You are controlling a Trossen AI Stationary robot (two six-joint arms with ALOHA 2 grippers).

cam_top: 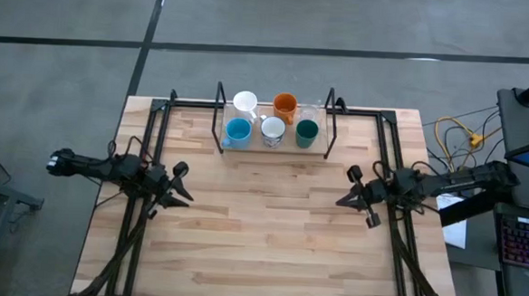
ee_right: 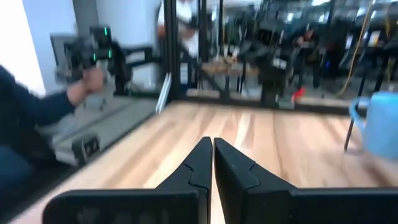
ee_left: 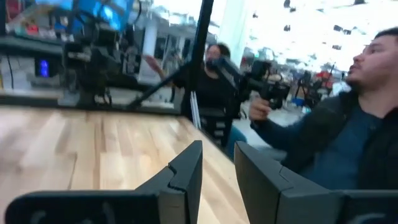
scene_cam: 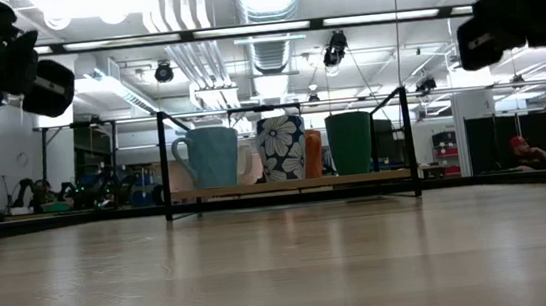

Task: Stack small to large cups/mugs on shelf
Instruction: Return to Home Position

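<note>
Cups and mugs (cam_top: 285, 104) all stand on the shelf (cam_top: 273, 151) at the table's (cam_top: 259, 247) far middle. Left gripper (cam_top: 183, 184) hovers near the left edge, fingers (ee_left: 186, 174) slightly parted, empty. Front row: light blue mug (cam_top: 238, 131), flowered white mug (cam_top: 273, 128), dark green cup (cam_top: 306, 130); likely rigid, smooth, breakable ceramic, best pinched over the rim. Right gripper (cam_top: 351, 191) hovers opposite, closed on nothing.
</note>
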